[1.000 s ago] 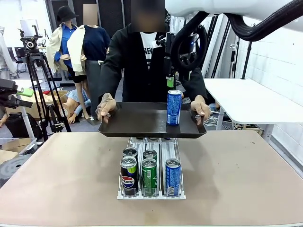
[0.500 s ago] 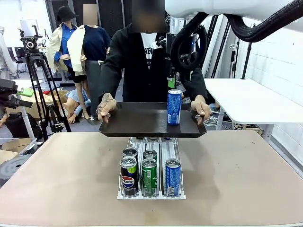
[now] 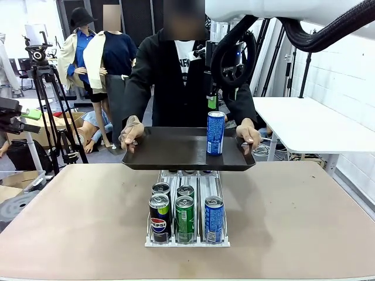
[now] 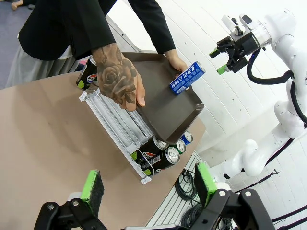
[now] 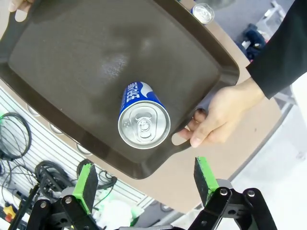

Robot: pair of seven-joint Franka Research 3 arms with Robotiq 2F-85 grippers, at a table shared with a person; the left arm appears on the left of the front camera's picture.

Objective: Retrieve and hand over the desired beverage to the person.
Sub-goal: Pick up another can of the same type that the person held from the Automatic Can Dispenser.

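The person [image 3: 176, 76] stands at the far side and holds a dark tray [image 3: 170, 146] level with both hands. A blue can [image 3: 215, 133] stands upright on the tray's right part. My right gripper [image 3: 210, 96] hangs open just above that can and apart from it. In the right wrist view the blue can's top [image 5: 144, 125] lies below my open right gripper [image 5: 145, 179], with the person's hand [image 5: 218, 115] on the tray rim [image 5: 86, 62]. My left gripper [image 4: 148, 182] is open and empty, high over the table, looking at the tray [image 4: 165, 103], the blue can [image 4: 187, 77] and the right gripper [image 4: 217, 61].
A clear can rack [image 3: 186, 237] sits mid-table with a black Pepsi can [image 3: 159, 213], a green can [image 3: 184, 213], a blue can [image 3: 214, 218] and more behind. A camera tripod [image 3: 41, 64] stands at the far left, a white table [image 3: 310, 123] at the right.
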